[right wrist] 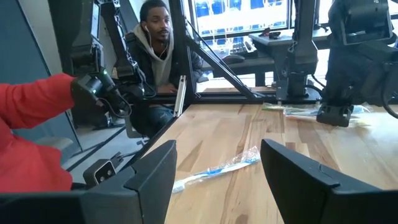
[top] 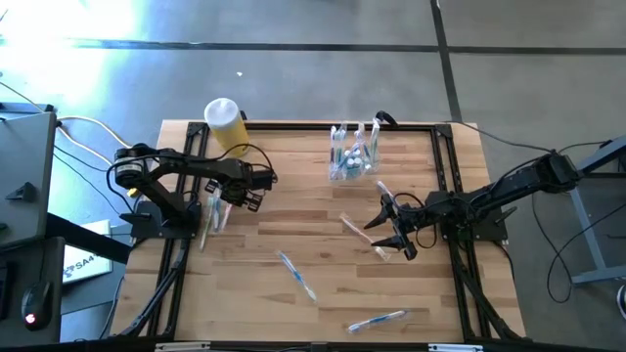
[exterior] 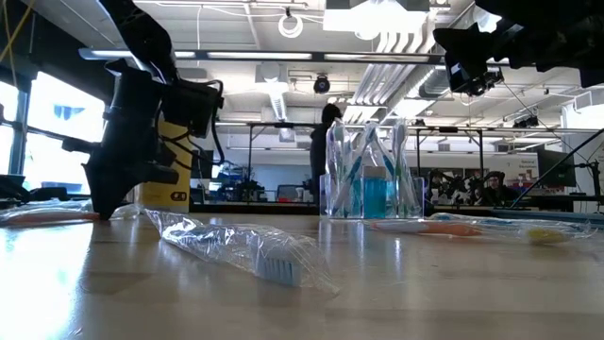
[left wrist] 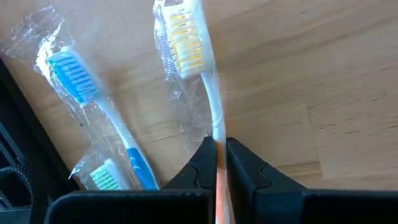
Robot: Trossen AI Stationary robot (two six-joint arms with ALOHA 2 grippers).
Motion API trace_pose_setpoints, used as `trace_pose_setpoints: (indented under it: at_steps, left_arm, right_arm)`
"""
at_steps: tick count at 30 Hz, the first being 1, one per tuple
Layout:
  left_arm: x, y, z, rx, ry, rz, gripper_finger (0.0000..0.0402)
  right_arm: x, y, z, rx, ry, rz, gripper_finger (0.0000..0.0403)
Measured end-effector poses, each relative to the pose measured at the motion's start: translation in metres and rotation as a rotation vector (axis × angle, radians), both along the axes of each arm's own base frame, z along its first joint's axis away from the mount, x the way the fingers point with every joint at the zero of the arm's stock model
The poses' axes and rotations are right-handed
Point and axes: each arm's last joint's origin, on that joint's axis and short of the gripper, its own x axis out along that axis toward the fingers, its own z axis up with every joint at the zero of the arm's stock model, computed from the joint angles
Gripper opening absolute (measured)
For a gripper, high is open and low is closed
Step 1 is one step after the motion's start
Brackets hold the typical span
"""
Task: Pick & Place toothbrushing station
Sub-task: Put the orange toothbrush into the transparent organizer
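Pinched between the pressed-together fingers of the left gripper [left wrist: 219, 163] is a wrapped yellow-bristled toothbrush [left wrist: 186, 53], lying on the wooden worktop [top: 323, 210] beside a blue-bristled toothbrush [left wrist: 74, 78] and a green-bristled one [left wrist: 106, 177]. Farther across, the right gripper [top: 389, 227] hovers spread wide. At the far edge stands the clear plastic cup [top: 352, 156] holding toothbrushes.

Left hand [left wrist: 221, 163] low at table, fingers pinched; right hand [right wrist: 217, 180] spread, raised.
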Motion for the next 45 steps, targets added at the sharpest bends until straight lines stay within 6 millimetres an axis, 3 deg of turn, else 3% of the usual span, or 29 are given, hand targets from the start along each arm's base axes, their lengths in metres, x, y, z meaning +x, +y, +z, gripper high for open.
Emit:
trace_pose_setpoints:
  at_steps: [7, 19, 36, 45]
  left_arm:
    - [0.013, -0.001, 0.012, 0.017, -0.033, -0.052, 0.0004]
    - [0.059, -0.025, 0.06, 0.117, -0.184, -0.239, 0.0004]
    - [0.078, -0.044, 0.094, 0.225, -0.252, -0.336, 0.0001]
    - [0.093, -0.059, 0.124, 0.298, -0.336, -0.43, 0.0]
  right_arm:
    - [0.0, 0.0, 0.0, 0.0, 0.0, 0.0, 0.0226]
    - [0.0, 0.0, 0.0, -0.001, 0.003, 0.0, 0.0226]
    - [0.0, 0.0, 0.0, 0.002, 0.005, 0.0, 0.0226]
    - [0.0, 0.0, 0.0, 0.0, 0.003, 0.0, 0.0226]
